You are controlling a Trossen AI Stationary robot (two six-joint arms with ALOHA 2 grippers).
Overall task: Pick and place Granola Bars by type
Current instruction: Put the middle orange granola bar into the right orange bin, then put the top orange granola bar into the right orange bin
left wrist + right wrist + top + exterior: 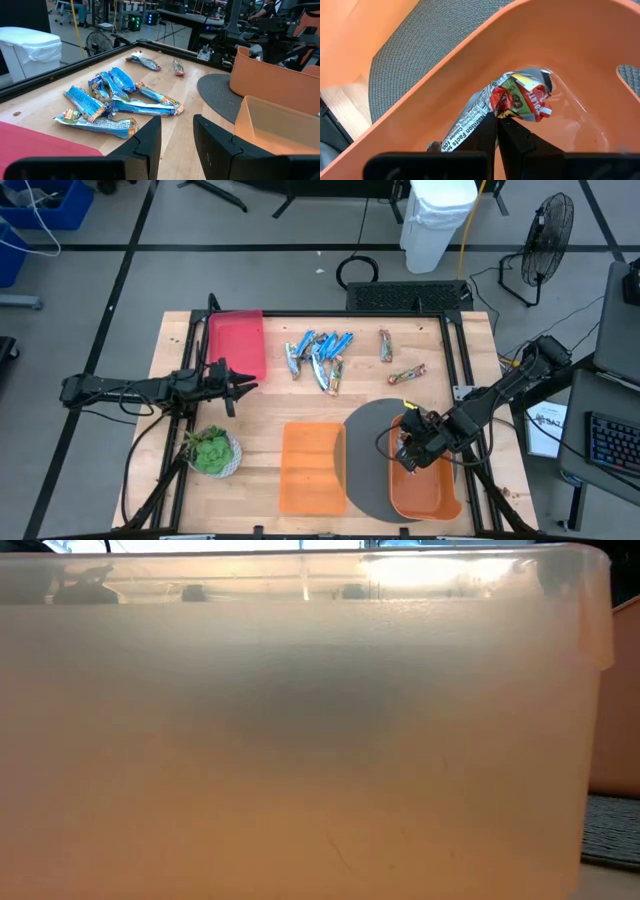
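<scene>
Several blue granola bars (pixel 318 352) lie in a heap on the wood near the far edge, also in the left wrist view (pixel 107 97). Two reddish-brown bars (pixel 385 345) (pixel 407 374) lie to their right. My left gripper (pixel 238 387) (pixel 177 135) hangs open beside the red bin (pixel 237 340), left of the heap and touching nothing. My right gripper (pixel 408 448) (pixel 498 120) reaches into the orange bowl (pixel 425 490) and is shut on a silvery-grey bar with a red print (pixel 517 97). My right gripper pinches the silvery-grey bar between its two fingertips at the wrapper's middle (pixel 496 111), where the foil is crumpled. The fingers slant down into the bowl. The bar lies against the bowl's inner wall (pixel 560 60); I cannot tell whether it rests on it.
An orange square bin (pixel 312 467) stands at the near edge beside a grey round mat (pixel 365 450) that carries the bowl. A green plant in a white bowl (pixel 211 451) stands near the left corner. The low view is filled by the translucent bin wall (pixel 300 740).
</scene>
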